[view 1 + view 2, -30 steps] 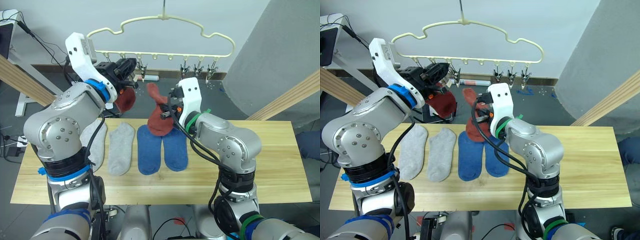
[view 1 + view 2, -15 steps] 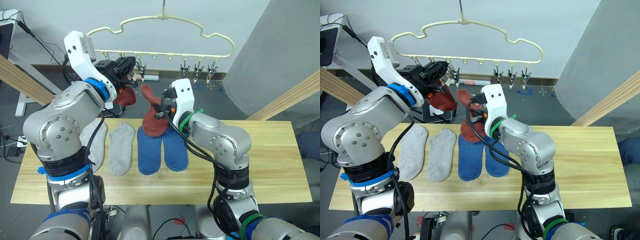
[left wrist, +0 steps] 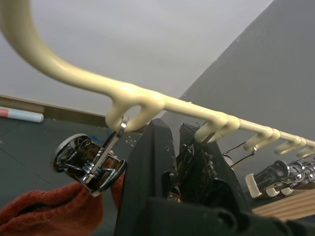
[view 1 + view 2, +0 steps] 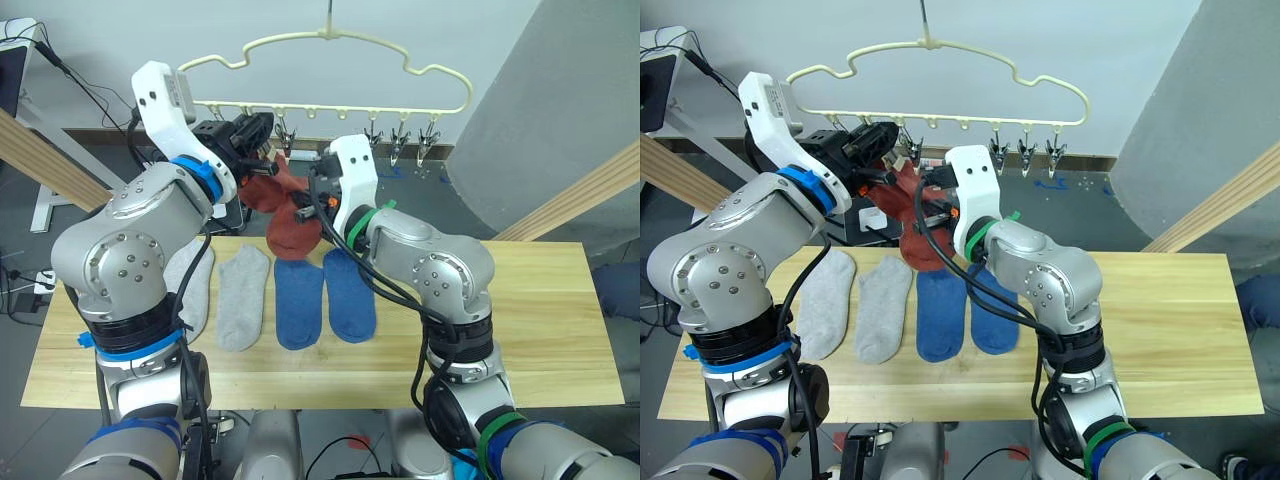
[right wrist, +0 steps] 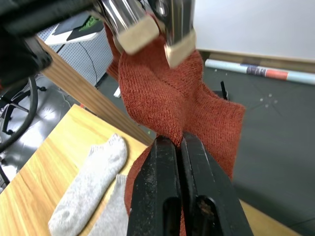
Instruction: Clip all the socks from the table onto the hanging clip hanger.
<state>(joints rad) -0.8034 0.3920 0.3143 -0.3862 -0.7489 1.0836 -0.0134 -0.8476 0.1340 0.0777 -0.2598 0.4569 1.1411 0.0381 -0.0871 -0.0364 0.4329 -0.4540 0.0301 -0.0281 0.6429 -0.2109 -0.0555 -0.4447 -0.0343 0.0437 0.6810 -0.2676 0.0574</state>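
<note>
Our right hand [image 4: 312,205], pinched shut on rust sock [image 4: 291,228], shifted toward upper-left clip [image 4: 284,138]; our left hand [image 4: 262,135] squeezes clip, closure unclear. Clipping imminent.

Hanger: cream-yellow wavy clip hanger [image 4: 330,60] at upper centre, above the table.
Table: light wood plank table [image 4: 540,330] across the lower frame.
Socks on table: two light grey knit socks [image 4: 215,290] left of two blue knit socks [image 4: 325,300].
Socks aloft: rust red knit socks [image 4: 290,215] at centre, below the hanger's clips.

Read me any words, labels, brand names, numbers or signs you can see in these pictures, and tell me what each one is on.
No text can be read.
The rolled tube on the floor behind the table carries a dark printed band, too blurred to read.
The socks, the clip hanger and both grippers, left gripper and right gripper, show no lettering.
</note>
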